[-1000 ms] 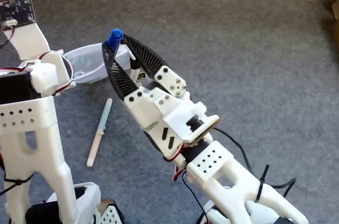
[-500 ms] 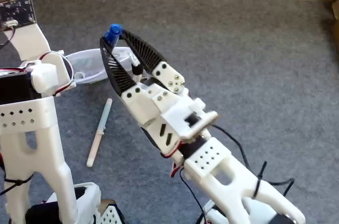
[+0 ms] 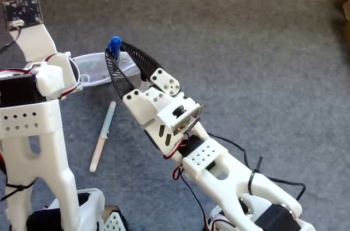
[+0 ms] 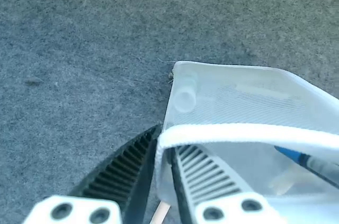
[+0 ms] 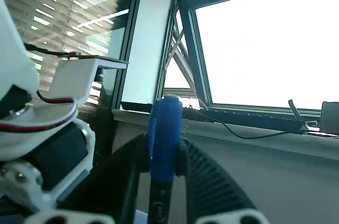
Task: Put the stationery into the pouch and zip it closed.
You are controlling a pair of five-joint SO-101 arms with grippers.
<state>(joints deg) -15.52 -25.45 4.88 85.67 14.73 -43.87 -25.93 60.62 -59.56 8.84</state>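
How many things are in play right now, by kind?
Pens: 2 (blue-capped pen in the right gripper; pale pen lying on the table)
Pouches: 1 (mesh pouch, its edge held in the left gripper)
Total: 3

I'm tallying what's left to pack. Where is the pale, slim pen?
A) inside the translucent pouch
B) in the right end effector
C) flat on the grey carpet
C: the pale, slim pen lies on the grey carpet; the right end effector grips a blue-capped marker.
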